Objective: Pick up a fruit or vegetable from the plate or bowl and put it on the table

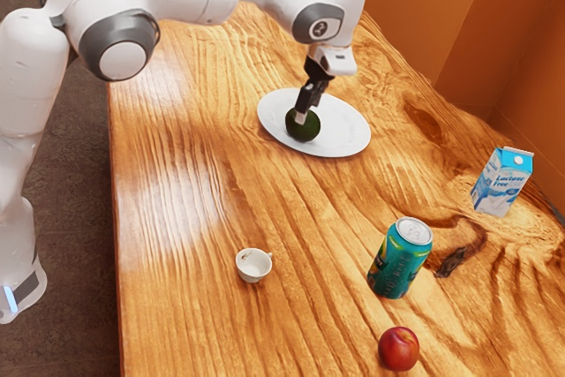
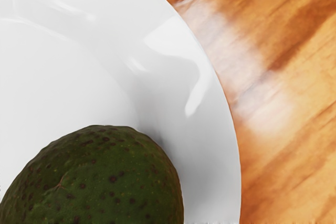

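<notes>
My gripper [image 1: 306, 112] is down at the dark green avocado [image 1: 305, 131], overlapping its upper part in the exterior view. The avocado sits at the near side of the white plate [image 1: 346, 128], within the rim. In the wrist view the speckled avocado [image 2: 100, 182] looms large at the lower edge, just under my hand, with the plate [image 2: 207, 156] around it. How the gripper stands on the fruit's far side is hidden.
On the wooden table [image 1: 194, 200] stand a small white cup [image 1: 253, 265], a green-blue can [image 1: 400, 260] and a milk carton [image 1: 502, 183]. A red plum-like fruit [image 1: 399, 349] lies by the can, toward the exterior view's bottom.
</notes>
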Motion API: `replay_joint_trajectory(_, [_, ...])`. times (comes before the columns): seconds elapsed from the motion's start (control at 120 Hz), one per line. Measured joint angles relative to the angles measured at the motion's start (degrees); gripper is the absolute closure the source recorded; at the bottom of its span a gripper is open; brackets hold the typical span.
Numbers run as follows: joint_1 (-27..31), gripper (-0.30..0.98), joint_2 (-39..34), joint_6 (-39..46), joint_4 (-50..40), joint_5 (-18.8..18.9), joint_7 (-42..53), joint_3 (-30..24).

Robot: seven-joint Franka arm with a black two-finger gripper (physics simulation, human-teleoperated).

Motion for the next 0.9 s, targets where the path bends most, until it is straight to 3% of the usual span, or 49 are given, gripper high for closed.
replay_joint_trajectory(0.275, [3.5,0.00,1.8,1.9,2.1,0.0,5.2,-0.1])
replay_joint_trajectory(0.9, [3.5,0.00,4.7,3.5,1.6,-1.0,11.8,-0.8])
